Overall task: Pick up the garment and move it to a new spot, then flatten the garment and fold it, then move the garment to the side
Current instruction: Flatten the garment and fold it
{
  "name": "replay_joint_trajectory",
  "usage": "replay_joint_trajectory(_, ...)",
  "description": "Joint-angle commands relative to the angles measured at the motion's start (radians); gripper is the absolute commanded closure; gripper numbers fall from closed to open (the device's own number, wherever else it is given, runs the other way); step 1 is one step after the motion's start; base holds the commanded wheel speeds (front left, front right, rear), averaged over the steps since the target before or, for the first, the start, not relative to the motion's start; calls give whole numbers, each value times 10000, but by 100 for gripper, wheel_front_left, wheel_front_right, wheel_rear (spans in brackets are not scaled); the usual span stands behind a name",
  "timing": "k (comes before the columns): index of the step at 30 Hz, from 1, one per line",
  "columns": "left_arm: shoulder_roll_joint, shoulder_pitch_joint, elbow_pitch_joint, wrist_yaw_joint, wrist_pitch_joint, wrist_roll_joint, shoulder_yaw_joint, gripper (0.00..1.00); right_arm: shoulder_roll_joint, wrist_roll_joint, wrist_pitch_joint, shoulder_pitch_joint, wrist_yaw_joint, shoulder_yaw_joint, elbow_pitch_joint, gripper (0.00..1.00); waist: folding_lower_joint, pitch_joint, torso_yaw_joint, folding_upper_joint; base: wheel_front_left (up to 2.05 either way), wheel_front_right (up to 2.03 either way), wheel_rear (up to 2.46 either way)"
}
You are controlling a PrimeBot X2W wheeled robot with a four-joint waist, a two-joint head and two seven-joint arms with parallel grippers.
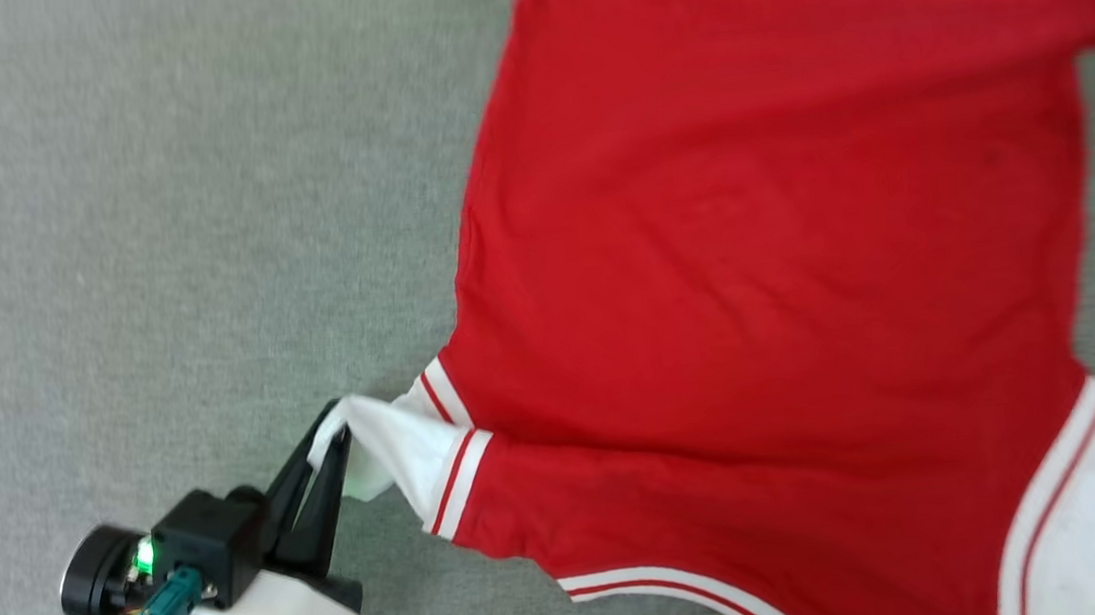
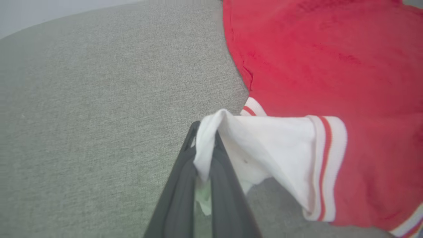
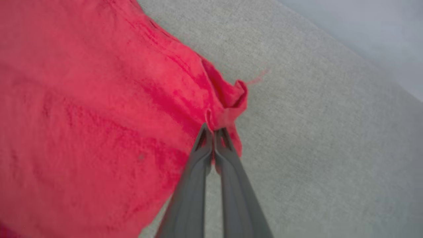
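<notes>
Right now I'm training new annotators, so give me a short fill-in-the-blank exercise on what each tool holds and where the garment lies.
The left tool is shut on a ____ sleeve of the garment. The right tool is shut on a ____ corner of it. The garment is spread over a ____ surface.
Missing words: white; red; grey.

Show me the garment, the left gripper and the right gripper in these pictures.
garment (image 1: 761,227), head view, middle of the red body.
left gripper (image 1: 336,423), head view, between the fingertips, shut on the garment.
right gripper (image 3: 213,130), right wrist view, between the fingertips, shut on the garment.
</notes>
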Motion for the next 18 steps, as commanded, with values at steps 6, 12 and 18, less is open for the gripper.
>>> replay_joint_trajectory(6, 354, 696, -161, 270, 77, -285, 42, 100, -1784, 988, -1161, 2725, -5, 263, -1761, 100, -1, -1562, -892, 0, 0, 0, 0)
replay_joint_trajectory(12, 537, 1117, -279, 418, 82, -473, 52, 100, -2901, 1633, -2034, 5625, -3, -31, -2453, 100, -1, -2042, -1231, 0, 0, 0, 0)
replay_joint_trajectory(18, 642, 1364, -329, 479, 66, -555, 87, 100, -3136, 2119, -2756, 8352, -3, -532, -2250, 100, -1, -2163, -1496, 0, 0, 0, 0)
